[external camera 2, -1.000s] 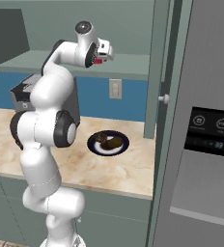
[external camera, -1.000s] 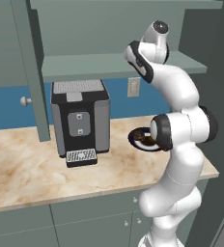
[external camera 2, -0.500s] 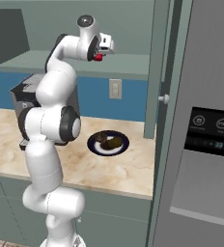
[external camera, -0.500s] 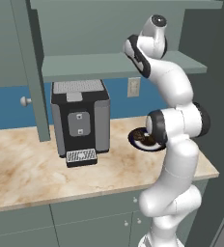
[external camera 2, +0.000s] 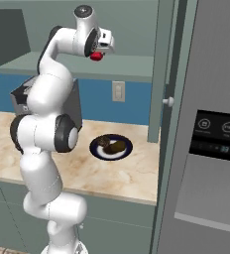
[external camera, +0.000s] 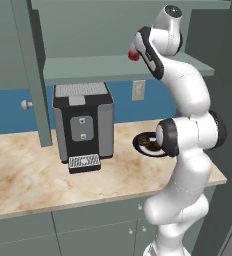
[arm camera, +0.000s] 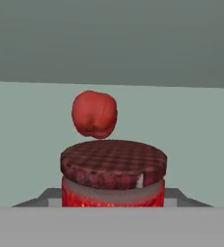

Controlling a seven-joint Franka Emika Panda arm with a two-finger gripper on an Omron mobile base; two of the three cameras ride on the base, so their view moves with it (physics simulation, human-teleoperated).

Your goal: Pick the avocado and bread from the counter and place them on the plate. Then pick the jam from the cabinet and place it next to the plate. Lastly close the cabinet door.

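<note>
Hand view, nearest first: jam (arm camera: pixel 113 179) sits right at the camera, a red jar with a dark checkered lid, taking the lower middle of the frame; the fingers close in on either side of it at the bottom edge, narrow, holding the jar as far as the frames let me judge. Behind the jam, a small red ball (arm camera: pixel 94 114) on the pale cabinet shelf (arm camera: pixel 191 125), a little left of the jar, apart from it. Right base view: arm reaches up to the shelf, gripper (external camera 2: pixel 98 52) at shelf height with the red jar showing just beneath the hand. Left base view: same red spot at the gripper (external camera: pixel 134 54), just above the shelf's front edge. Down on the table (external camera 2: pixel 132 176), the plate (external camera 2: pixel 95 151) lies right of the coffee machine (external camera: pixel 83 125); on it the bread (external camera 2: pixel 103 142) and the avocado (external camera 2: pixel 117 146) lie side by side, touching or nearly so. Cabinet door (external camera: pixel 34 75) stands open, edge-on, left of the coffee machine, with its pale knob (external camera: pixel 24 104) facing left
</note>
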